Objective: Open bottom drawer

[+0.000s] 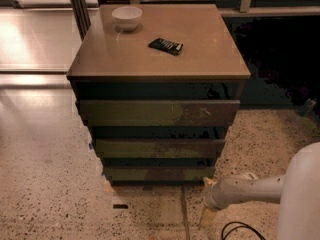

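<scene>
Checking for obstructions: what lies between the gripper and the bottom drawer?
Nothing visible; in the camera view the gripper sits close beside the bottom drawer.

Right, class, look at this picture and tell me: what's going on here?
A robot arm reaches in from the lower right. Its gripper is down near the floor, beside the right end of the bottom drawer of a three-drawer cabinet. The drawer does not look pulled out yet. A white bowl and a small dark object sit on the cabinet top.
</scene>
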Robot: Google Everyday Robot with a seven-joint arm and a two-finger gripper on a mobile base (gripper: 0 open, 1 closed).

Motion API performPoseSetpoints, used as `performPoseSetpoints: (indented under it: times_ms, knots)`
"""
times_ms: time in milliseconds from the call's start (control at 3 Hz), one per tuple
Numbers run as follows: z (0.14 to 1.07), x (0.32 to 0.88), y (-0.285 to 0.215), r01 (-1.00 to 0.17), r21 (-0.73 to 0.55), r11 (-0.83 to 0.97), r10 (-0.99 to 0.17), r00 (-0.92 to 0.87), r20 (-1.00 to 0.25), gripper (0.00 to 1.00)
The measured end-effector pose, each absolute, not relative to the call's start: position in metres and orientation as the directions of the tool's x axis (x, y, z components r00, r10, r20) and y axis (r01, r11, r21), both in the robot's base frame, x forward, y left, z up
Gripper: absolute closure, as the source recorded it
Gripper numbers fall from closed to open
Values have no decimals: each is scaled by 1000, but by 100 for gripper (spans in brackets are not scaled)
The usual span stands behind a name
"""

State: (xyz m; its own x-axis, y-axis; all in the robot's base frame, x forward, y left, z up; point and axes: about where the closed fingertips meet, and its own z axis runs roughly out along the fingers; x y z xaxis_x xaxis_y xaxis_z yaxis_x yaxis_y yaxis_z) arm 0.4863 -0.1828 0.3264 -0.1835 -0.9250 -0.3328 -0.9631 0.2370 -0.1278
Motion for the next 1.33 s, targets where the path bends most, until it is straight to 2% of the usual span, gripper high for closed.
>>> performPoseSetpoints:
  times_ms: [333, 667, 1000, 1333]
  knots:
    - [322, 486, -181, -962, -133, 239, -916, -178, -360, 0]
    - [294, 500, -164, -961, -129, 244, -866, -156, -475, 0]
    - [279, 525, -154, -963, -176, 203, -837, -77, -541, 0]
    - [278, 531, -154, -964, -216, 154, -848, -17, -530, 0]
